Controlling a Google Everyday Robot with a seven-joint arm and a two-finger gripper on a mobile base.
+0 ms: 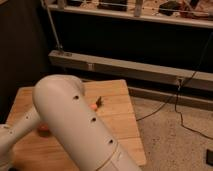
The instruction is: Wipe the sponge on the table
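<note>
- White, smooth arm (75,125) fills the near foreground. Its thick link runs diagonally from a rounded end at left of centre down to the near edge, with a row of small dark holes along its side. A slimmer pale link leaves the rounded end toward the near left corner.
- Gripper: it does not show in the camera view. It lies either behind the arm or outside the frame, so its position over the table and whether it is open or closed cannot be told.
- Table (117,125): light wooden planks with visible seams. The far edge, the right edge and the near right corner are exposed. The arm covers the middle and the near part.
- Sponge: no part of it shows. Its place relative to the gripper cannot be told, since the arm blocks much of the tabletop.
- Rail (130,67): a pale horizontal beam beyond the table, across a dark backdrop.
- Floor (175,145): speckled and light, to the right of the table.
- Cable (161,106): dark, trailing from the rail across the floor.
- Carrot toy (95,106): orange with a dark top, on the table just beside the arm's right flank and partly hidden by it.
- Orange patch (44,128): at the arm's left flank, on the table; what it is cannot be told.
</note>
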